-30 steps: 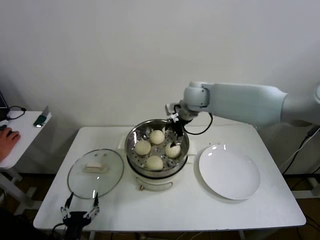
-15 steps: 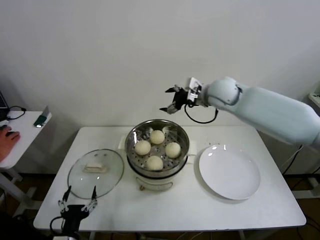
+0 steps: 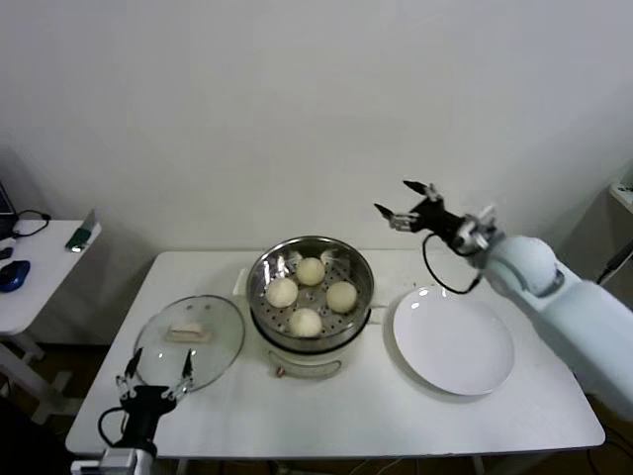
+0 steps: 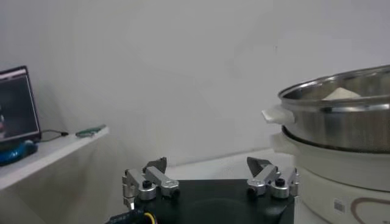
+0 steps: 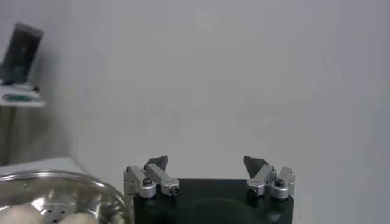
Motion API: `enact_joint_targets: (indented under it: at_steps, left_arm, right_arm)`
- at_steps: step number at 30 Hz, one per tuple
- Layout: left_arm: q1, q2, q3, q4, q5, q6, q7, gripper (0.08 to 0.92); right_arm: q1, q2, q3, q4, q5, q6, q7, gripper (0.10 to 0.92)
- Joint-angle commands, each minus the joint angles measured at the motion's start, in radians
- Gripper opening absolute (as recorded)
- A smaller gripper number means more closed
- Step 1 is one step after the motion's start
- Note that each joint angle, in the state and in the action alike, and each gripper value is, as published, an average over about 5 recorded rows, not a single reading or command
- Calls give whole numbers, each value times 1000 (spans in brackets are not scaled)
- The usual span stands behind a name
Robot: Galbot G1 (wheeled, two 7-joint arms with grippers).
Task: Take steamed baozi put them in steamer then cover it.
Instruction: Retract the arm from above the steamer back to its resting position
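Several cream-white baozi (image 3: 311, 271) lie on the perforated floor of the shiny steamer (image 3: 265, 303), which stands on its cream base at the table's middle. The glass cover (image 3: 188, 341) with its oblong handle lies flat on the table left of the steamer. My right gripper (image 3: 405, 201) hangs open and empty in the air, up and to the right of the steamer, above the table's back edge. My left gripper (image 3: 155, 373) stands open and empty at the cover's near rim. In the left wrist view the steamer (image 4: 341, 122) is to one side of the open left gripper (image 4: 209, 165). The right wrist view shows the right gripper (image 5: 206, 163) facing the wall.
A bare white plate (image 3: 453, 339) lies on the table right of the steamer. A small side table (image 3: 40, 267) with a blue item stands at the far left. The white wall rises close behind the table.
My right gripper has left the steamer, risen and swung right, empty, leaving the baozi inside. My left gripper has come up towards the cover's near rim. A hand at the side table has gone.
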Motion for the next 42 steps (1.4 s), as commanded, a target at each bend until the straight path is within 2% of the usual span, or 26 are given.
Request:
enact_joint_targets:
  at_steps: [1, 10, 21, 25, 31, 35, 42]
  left_arm:
    - [-37, 18, -1, 2, 41, 0, 1, 823]
    - [-41, 51, -8, -11, 145, -27, -39, 823]
    - [-17, 188, -26, -52, 635, -56, -173, 823]
    - [-37, 209, 4, 37, 914, -51, -213, 823]
    - [-99, 193, 34, 235, 1284, -29, -306, 823]
    - [-137, 183, 43, 343, 1365, 1, -332, 823]
    - [-194, 158, 56, 419, 1397, 36, -368, 823]
  right_arm:
    - [-827, 131, 704, 133, -127, 206, 18, 823]
    - [-1034, 356, 724, 122, -195, 392, -15, 823]
    - [-1108, 488, 682, 60, -225, 488, -51, 823]
    - [-1104, 505, 667, 51, -236, 497, -48, 823]
    - [-1102, 516, 666, 59, -251, 502, -45, 823]
    - [-1108, 513, 671, 62, -251, 508, -44, 823]
    - [-1116, 519, 671, 47, -255, 521, -40, 823]
